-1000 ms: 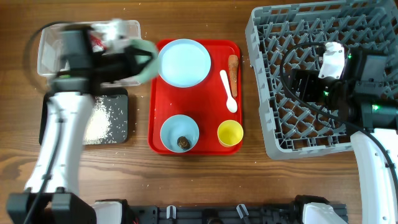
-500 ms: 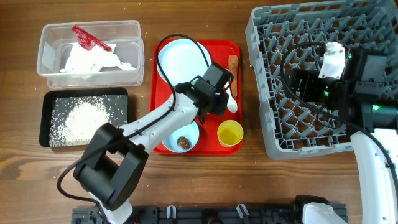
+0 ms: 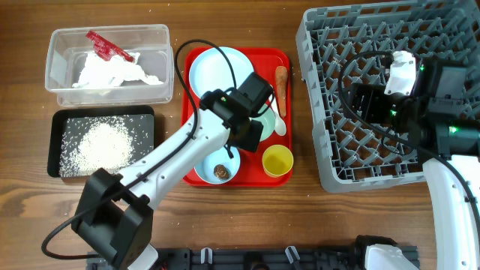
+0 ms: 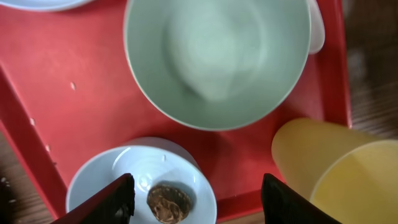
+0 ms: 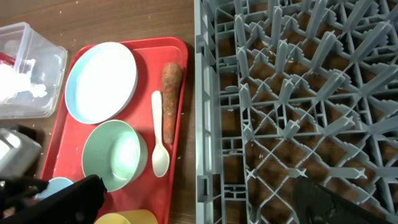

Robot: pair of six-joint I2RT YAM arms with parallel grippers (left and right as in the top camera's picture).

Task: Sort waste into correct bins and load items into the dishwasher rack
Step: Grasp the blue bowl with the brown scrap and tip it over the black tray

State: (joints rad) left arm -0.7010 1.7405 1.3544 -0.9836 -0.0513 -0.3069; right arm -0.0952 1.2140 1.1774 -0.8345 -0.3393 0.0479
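My left gripper [image 3: 246, 135] [image 4: 199, 202] hangs open over the red tray, its fingers [image 4: 109, 202] astride the light blue bowl [image 3: 217, 166] [image 4: 143, 186] that holds the small brown lump [image 4: 169, 202]. The empty pale green bowl [image 3: 265, 124] [image 4: 217, 59] [image 5: 115, 154] sits on the tray just beyond. The plate [image 3: 220, 71] [image 5: 101, 81], carrot-like stick [image 3: 281, 82] [image 5: 170, 93], white spoon [image 3: 277, 120] [image 5: 160, 140] and yellow cup [image 3: 277, 160] [image 4: 336, 168] also lie on the tray. My right gripper [image 3: 367, 97] [image 5: 202, 202] is open above the dishwasher rack [image 3: 390, 150] [image 5: 298, 93].
The clear tub [image 3: 60, 82] at back left holds the red wrapper [image 3: 107, 46] and white tissue [image 3: 112, 71]. The black tray [image 3: 56, 150] in front of it holds rice grains [image 3: 101, 144]. The red tray [image 3: 251, 169] lies between the bins and the rack.
My left arm swung from the clear tub to the red tray with the pale green bowl, set it down and opened its jaws. The right arm stayed put.
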